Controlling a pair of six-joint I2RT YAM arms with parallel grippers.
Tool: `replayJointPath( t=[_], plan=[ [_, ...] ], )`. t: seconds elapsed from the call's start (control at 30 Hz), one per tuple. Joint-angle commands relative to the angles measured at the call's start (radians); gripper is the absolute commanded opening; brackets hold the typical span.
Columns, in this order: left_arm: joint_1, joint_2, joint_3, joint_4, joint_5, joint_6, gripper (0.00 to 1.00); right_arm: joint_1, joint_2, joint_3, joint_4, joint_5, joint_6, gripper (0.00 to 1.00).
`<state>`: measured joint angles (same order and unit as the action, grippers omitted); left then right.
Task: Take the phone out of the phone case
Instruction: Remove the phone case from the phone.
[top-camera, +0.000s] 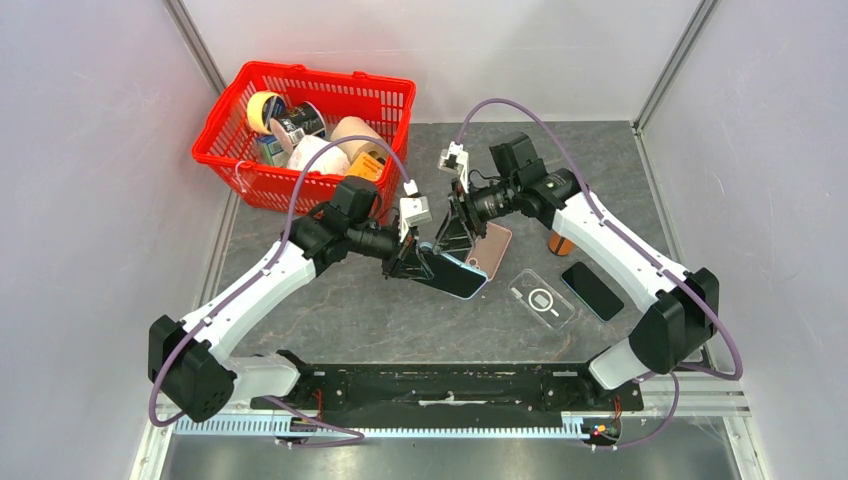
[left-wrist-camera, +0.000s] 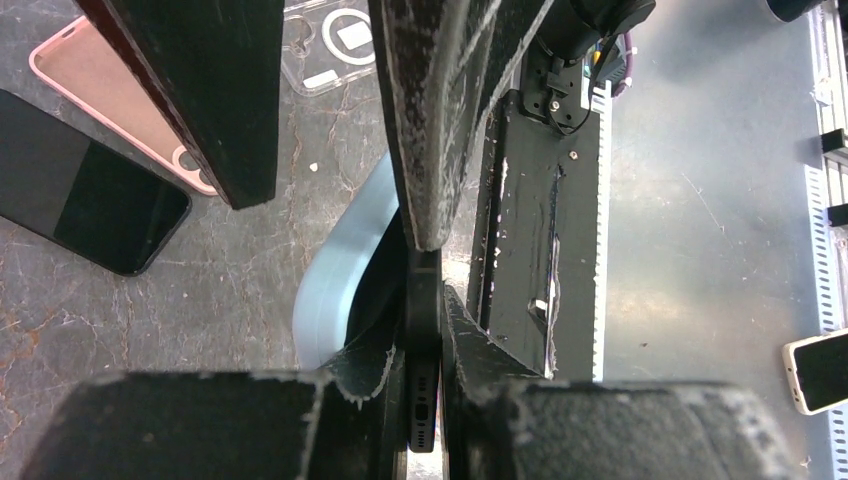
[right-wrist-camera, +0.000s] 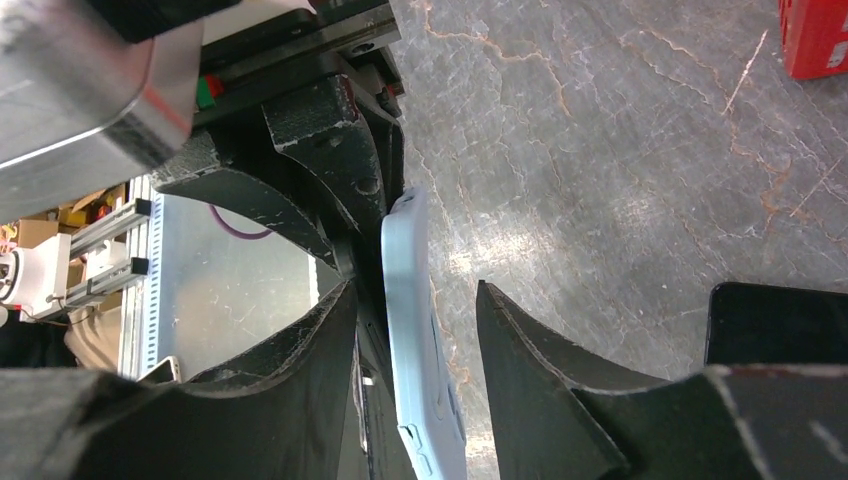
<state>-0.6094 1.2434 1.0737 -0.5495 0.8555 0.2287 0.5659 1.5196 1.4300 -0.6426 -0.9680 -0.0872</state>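
The phone (left-wrist-camera: 423, 385) is black and stands edge-on between the jaws of my left gripper (left-wrist-camera: 423, 320), which is shut on its lower end. The light blue phone case (left-wrist-camera: 335, 290) bulges away from the phone on one side. In the top view the phone in its case (top-camera: 455, 272) hangs tilted above the table's middle, between both grippers. My right gripper (right-wrist-camera: 415, 290) straddles the case (right-wrist-camera: 415, 340) from the far end. Its jaws are open: one finger (right-wrist-camera: 300, 350) lies against the phone's side, while the other finger (right-wrist-camera: 530, 370) stands off the case with a gap.
A pink case (top-camera: 490, 250), a clear case (top-camera: 541, 298) and a bare black phone (top-camera: 592, 290) lie on the table to the right. An orange object (top-camera: 560, 243) stands under the right arm. A red basket (top-camera: 325, 80) of goods sits at the back left.
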Motion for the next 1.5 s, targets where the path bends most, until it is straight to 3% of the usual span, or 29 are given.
replayJointPath(
  t=[0.0, 0.63, 0.83, 1.03, 1.3, 1.4, 1.47],
  plan=[
    [-0.006, -0.010, 0.034, 0.044, 0.024, 0.036, 0.02, 0.018, 0.010, -0.006, 0.040, 0.017, 0.012, 0.54],
    [-0.007, -0.018, 0.029, 0.061, 0.044, 0.044, 0.02, 0.059, 0.022, -0.046, 0.038, 0.138, -0.020, 0.47],
    [-0.007, -0.023, 0.035, 0.088, -0.027, 0.025, 0.02, 0.088, 0.013, -0.064, 0.012, 0.170, -0.064, 0.46],
    [-0.007, -0.030, 0.037, 0.128, -0.137, 0.019, 0.02, 0.115, 0.013, -0.098, 0.002, 0.143, -0.093, 0.50],
    [-0.007, -0.037, 0.029, 0.160, -0.149, 0.002, 0.02, 0.128, 0.070, -0.107, 0.003, 0.076, -0.094, 0.51],
    [-0.006, -0.043, 0.018, 0.171, -0.187, 0.000, 0.02, 0.136, 0.099, -0.097, 0.002, 0.041, -0.092, 0.45],
    [-0.007, -0.053, 0.003, 0.179, -0.211, -0.001, 0.02, 0.136, 0.108, -0.090, 0.001, 0.034, -0.092, 0.28]
  ],
)
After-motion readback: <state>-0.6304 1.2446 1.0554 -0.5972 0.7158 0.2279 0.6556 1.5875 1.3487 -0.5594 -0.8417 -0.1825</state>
